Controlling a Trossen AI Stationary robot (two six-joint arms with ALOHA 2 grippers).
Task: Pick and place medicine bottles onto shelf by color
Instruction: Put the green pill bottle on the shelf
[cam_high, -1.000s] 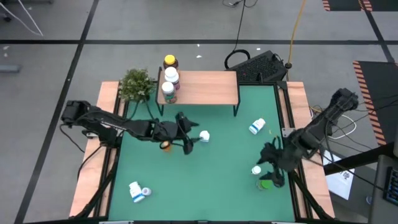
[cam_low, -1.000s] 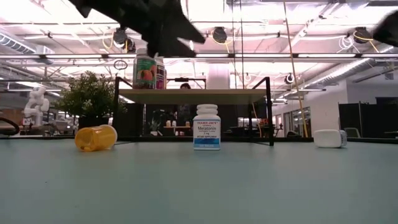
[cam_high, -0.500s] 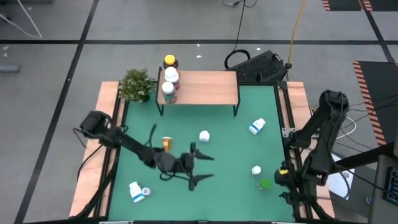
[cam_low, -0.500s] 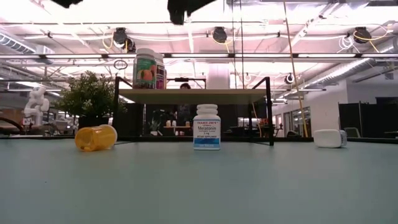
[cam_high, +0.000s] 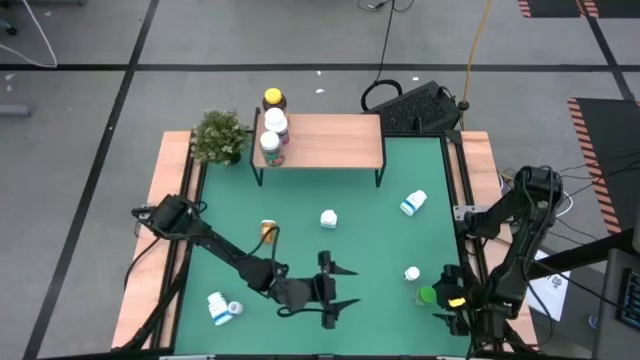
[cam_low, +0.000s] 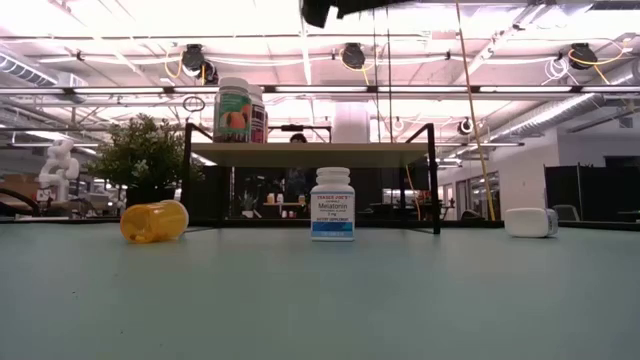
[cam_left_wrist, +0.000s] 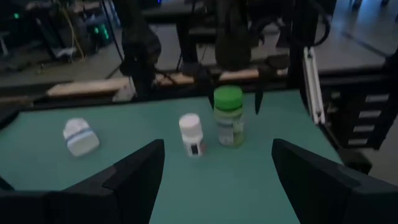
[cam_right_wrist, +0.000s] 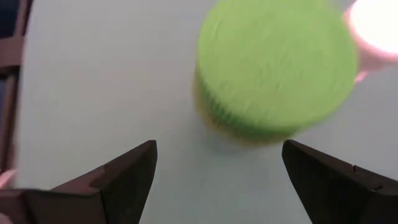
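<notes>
I see the green table (cam_high: 360, 250) carrying the shelf (cam_high: 330, 140) along its far edge, with a potted plant (cam_high: 220, 135) just left of the shelf. On the shelf's left end stand three bottles (cam_high: 272, 125) in a row, while the rest of its wood top is bare. In front of the shelf, directly on the mat, lie an amber bottle (cam_high: 267, 230) on its side, an upright white melatonin bottle (cam_high: 328, 218), a blue-labelled bottle (cam_high: 413, 203) toward the right, a white-capped bottle (cam_high: 411, 273) beside a green-capped bottle (cam_high: 428, 295) far right, and two white bottles (cam_high: 222, 307) far left.
</notes>
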